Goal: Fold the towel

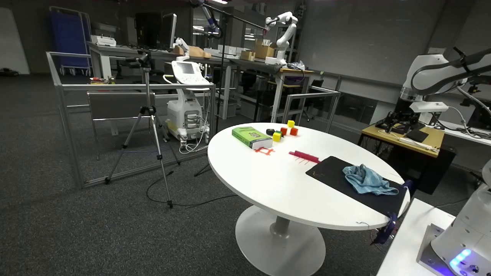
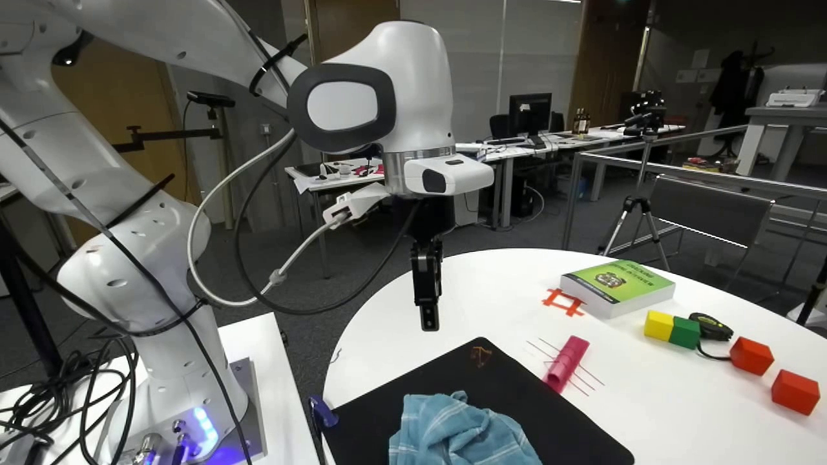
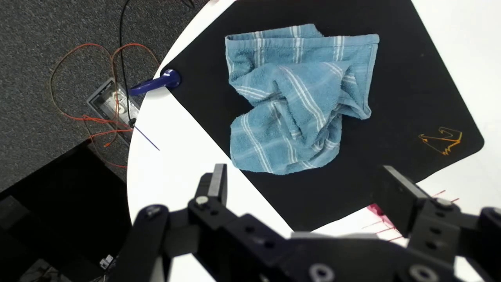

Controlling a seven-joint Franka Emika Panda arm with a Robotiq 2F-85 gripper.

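While the fingers (image 3: 218, 184) stand wide apart, gripping nothing, the blue towel (image 3: 297, 102) lies crumpled on the black mat (image 3: 407, 90), which covers part of the white counter (image 3: 184, 156); beyond come a red roll (image 2: 568, 363) by the mat's edge, a green book (image 2: 627, 284) and, farther off, a tripod (image 2: 636, 204)
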